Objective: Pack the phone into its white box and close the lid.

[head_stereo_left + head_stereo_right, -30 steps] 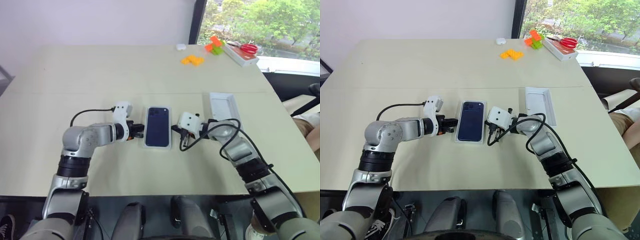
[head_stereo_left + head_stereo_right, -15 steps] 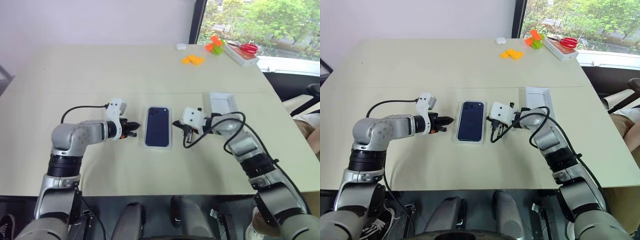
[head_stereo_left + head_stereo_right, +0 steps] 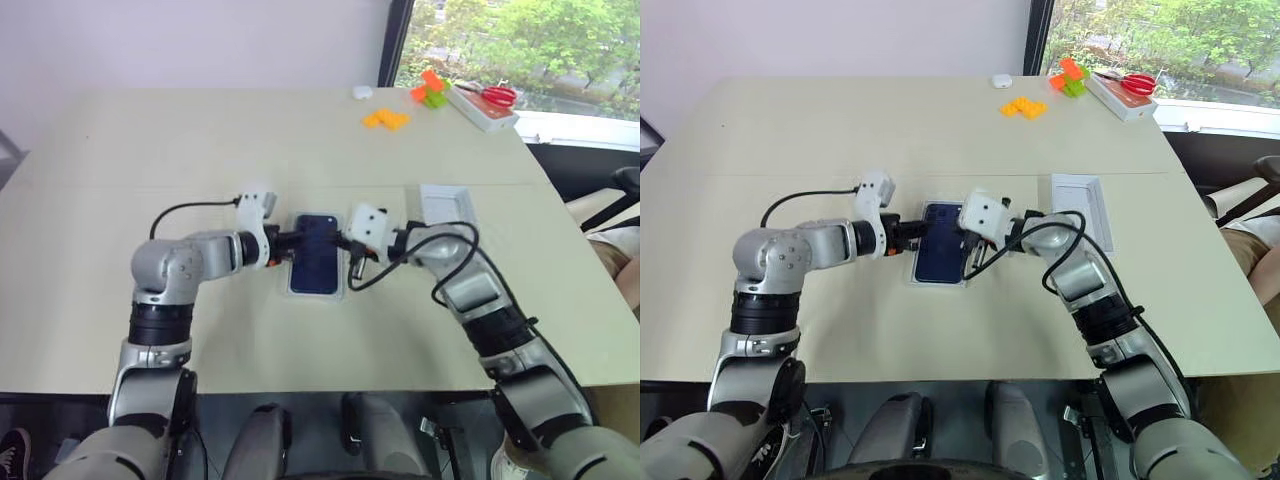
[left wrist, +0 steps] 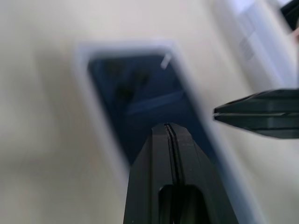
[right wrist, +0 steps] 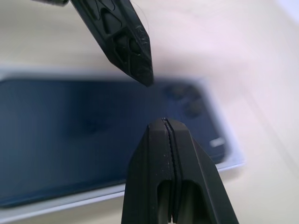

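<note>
A: Head view: phone (image 3: pixel 316 262) sits in the box (image 3: pixel 293 291), right under both pinched-shut grippers, left (image 3: pixel 303 240) and right (image 3: pixel 341 241).
B: Yep, long axis runs front to back between the tips. Lid (image 3: pixel 447 214) lies past the right one.

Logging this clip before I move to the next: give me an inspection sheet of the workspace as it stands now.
Surface: beige table, a seam line running across it.
Job's things: the phone lies back up in the white box; the lid sits apart on the robot's right, plain inside up, not yet on.
Clutter: orange pieces, orange and green blocks, red scissors on a white case, a small white object, all at the far edge.
Grippers: left gripper and right gripper, jaws shut, tips close together over the phone's camera end.
Cables: a black cable loops off each wrist.
Surroundings: window with trees; plain wall.
</note>
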Action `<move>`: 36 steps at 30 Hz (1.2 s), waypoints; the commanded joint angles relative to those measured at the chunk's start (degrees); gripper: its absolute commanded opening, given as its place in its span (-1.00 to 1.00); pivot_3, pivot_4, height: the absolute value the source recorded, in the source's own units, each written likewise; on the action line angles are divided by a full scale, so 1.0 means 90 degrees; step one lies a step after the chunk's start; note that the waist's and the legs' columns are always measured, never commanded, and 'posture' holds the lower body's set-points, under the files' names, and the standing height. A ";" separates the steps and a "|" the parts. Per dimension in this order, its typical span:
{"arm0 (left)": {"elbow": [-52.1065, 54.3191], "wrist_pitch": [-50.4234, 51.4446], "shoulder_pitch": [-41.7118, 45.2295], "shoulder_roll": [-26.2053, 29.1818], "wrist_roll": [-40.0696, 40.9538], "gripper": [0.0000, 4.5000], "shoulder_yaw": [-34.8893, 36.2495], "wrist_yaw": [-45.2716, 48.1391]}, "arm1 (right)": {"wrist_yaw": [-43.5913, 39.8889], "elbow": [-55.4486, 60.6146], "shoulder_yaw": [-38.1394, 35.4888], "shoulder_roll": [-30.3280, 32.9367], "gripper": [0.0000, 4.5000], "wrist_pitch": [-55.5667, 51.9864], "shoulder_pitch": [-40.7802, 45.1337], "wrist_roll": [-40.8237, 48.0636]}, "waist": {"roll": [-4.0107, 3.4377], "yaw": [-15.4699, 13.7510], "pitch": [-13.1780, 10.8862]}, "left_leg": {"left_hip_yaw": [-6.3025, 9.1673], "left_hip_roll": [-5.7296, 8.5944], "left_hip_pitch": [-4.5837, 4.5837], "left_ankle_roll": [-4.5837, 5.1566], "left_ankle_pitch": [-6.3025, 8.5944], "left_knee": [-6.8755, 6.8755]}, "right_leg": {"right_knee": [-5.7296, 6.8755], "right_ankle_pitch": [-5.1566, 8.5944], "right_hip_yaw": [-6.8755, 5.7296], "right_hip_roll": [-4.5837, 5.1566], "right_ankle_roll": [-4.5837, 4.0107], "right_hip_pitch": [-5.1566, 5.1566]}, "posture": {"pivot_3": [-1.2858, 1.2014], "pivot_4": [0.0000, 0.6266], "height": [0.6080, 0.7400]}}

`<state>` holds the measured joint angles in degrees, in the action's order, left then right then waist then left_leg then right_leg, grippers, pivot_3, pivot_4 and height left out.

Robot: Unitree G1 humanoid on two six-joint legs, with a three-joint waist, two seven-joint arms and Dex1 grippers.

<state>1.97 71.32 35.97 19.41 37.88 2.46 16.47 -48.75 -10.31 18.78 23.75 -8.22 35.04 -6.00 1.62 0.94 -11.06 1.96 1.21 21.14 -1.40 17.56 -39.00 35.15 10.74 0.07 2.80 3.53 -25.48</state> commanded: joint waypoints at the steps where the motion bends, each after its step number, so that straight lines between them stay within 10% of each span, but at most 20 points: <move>1: 0.0125 -0.0086 -0.0171 0.0212 -0.0283 -0.99 -0.0268 0.0144 | 0.0057 0.0070 0.0096 0.0108 -0.99 0.0288 -0.0077 -0.0211 | -0.0006 -0.0004 0.0003 | -0.0001 0.0001 -0.0002 -0.0001 0.0000 -0.0001 | -0.0001 0.0000 0.0001 0.0001 0.0000 0.0002 | 0.03 -0.52 1.00; 8: 0.0303 -0.0839 0.0016 0.0020 -0.0287 -0.88 0.0144 0.0351 | 0.0028 0.0366 -0.0693 -0.0116 -0.89 -0.0794 0.0145 0.0698 | -0.0005 -0.0014 0.0002 | -0.0002 0.0000 -0.0013 0.0000 0.0000 -0.0001 | -0.0001 0.0000 0.0003 -0.0001 0.0000 0.0012 | 0.03 -0.52 1.00; 17: 0.0652 -0.1524 -0.0117 0.0758 -0.0068 0.99 0.0357 0.1597 | 0.1381 0.1307 -0.1594 0.0092 0.99 -0.3169 0.0391 0.0609 | -0.0008 -0.0017 0.0000 | 0.0003 -0.0001 0.0013 0.0000 0.0000 -0.0001 | -0.0001 -0.0001 0.0000 0.0000 -0.0002 -0.0010 | 0.03 -0.52 1.00; 25: 0.0646 -0.2741 -0.0785 0.2095 -0.0251 0.99 0.0232 0.3554 | 0.2954 0.2409 -0.2106 -0.0399 0.99 -0.5651 0.0182 0.0410 | -0.0012 -0.0012 -0.0003 | -0.0004 -0.0005 0.0025 0.0003 0.0001 0.0001 | 0.0000 0.0000 0.0001 -0.0001 -0.0004 -0.0027 | 0.03 -0.52 1.00; 36: 0.0698 -0.3282 -0.1137 0.2933 -0.0179 0.99 0.0562 0.4740 | 0.4550 0.1678 -0.2175 -0.0823 0.99 -0.5654 0.0141 -0.0041 | -0.0020 0.0013 -0.0007 | -0.0012 -0.0005 0.0029 0.0014 0.0006 0.0001 | -0.0002 0.0002 0.0002 -0.0002 -0.0004 -0.0030 | 0.03 -0.52 1.00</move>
<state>6.89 43.04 25.80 45.54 35.93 6.01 58.94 -9.90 5.39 0.58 16.75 -60.83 35.93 -5.48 1.43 1.06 -11.13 1.85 1.17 21.40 -1.27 17.62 -38.99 35.12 10.76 0.09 2.78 3.49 -25.75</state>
